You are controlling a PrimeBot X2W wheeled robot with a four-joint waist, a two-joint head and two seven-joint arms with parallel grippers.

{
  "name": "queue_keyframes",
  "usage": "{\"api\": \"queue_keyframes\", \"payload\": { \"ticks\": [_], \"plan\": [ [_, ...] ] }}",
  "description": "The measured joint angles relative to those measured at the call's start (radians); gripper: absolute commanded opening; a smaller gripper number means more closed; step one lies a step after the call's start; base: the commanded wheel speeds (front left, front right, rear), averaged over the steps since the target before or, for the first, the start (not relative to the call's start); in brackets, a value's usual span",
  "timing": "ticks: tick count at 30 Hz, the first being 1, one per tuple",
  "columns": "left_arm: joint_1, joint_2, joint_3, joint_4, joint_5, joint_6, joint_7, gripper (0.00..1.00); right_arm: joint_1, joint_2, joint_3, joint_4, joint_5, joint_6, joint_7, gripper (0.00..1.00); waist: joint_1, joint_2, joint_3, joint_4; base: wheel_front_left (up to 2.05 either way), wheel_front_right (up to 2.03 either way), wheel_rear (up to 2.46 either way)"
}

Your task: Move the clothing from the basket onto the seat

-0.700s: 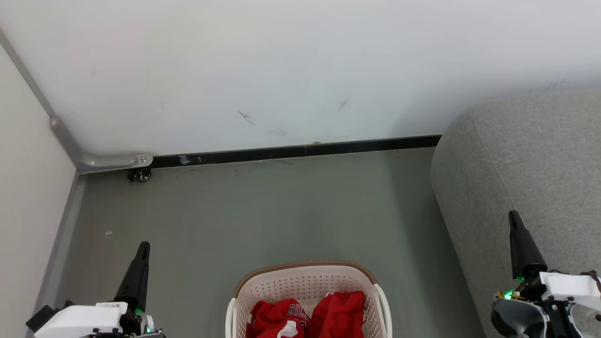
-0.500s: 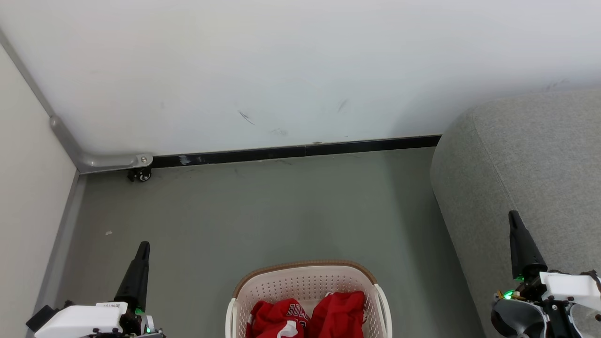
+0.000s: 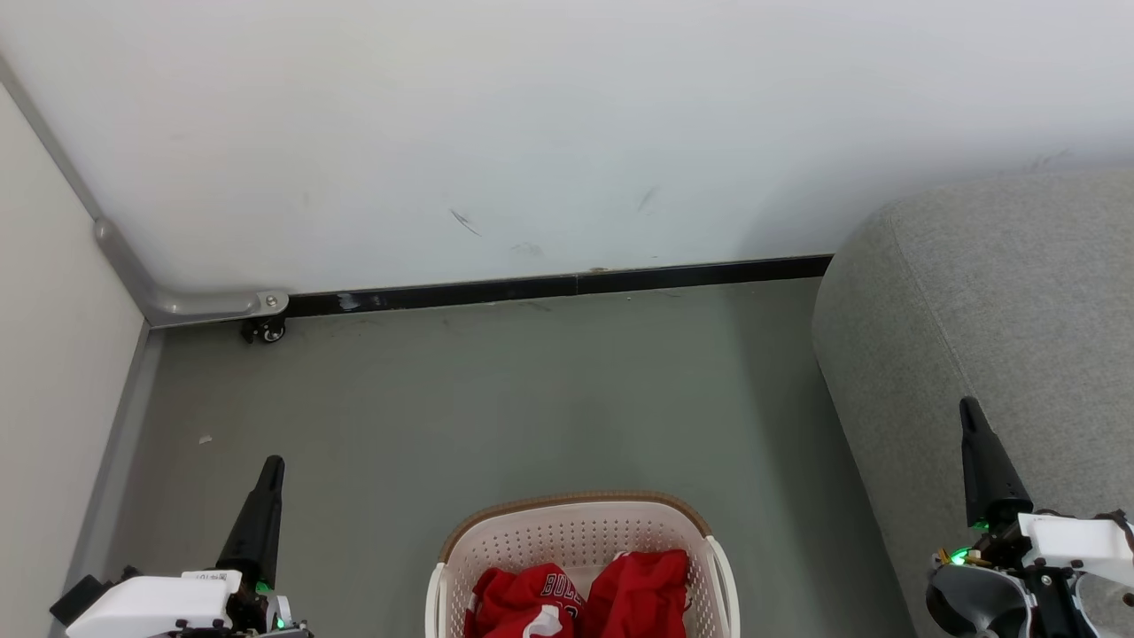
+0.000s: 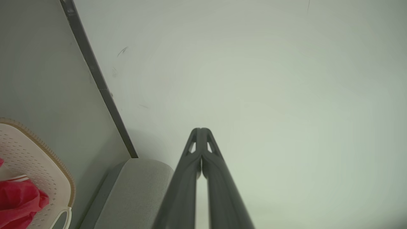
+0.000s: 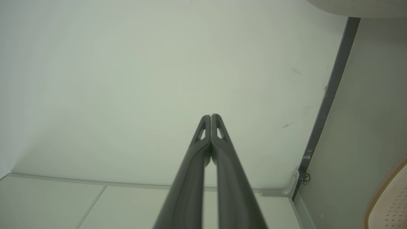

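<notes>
Two garments (image 3: 580, 602) lie side by side in the one basket (image 3: 576, 523) at bottom centre of my head view, both cut off by the lower edge. One seat (image 3: 1001, 301) rises at the right, running off the frame, with bare floor (image 3: 496, 399) between it and the basket's rim. My left gripper (image 3: 270, 465), lower left, and right gripper (image 3: 970, 408), lower right, are closed on nothing, well apart from the basket.

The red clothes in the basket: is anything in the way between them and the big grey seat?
Nothing visible is. The clothing lies in the basket, whose own wall it must be lifted over; between the basket and the seat on the robot's right there is just floor.
</notes>
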Motion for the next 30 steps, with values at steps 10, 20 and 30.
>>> {"api": "queue_keyframes", "payload": {
  "ticks": [10, 20, 30],
  "plan": [
    [0.012, -0.006, -0.002, 0.023, 0.000, 0.000, 0.000, 1.00, 0.016, 0.006, 0.001, 0.021, 0.000, 0.000, 0.000, 1.00, 0.0000, 0.0000, 0.000, 0.000, 0.00, 0.00, 0.00],
    [0.080, -0.040, -0.010, 0.126, 0.000, 0.001, 0.000, 1.00, 0.122, 0.035, 0.009, 0.119, 0.000, 0.000, 0.000, 1.00, 0.0000, 0.0000, 0.000, 0.000, 0.00, 0.00, 0.00],
    [0.082, -0.040, -0.026, 0.099, 0.026, 0.001, -0.025, 1.00, 0.125, 0.035, 0.031, 0.097, -0.009, 0.000, -0.033, 1.00, 0.0001, 0.0000, 0.000, 0.000, 0.00, 0.00, 0.00]
  ]
}}
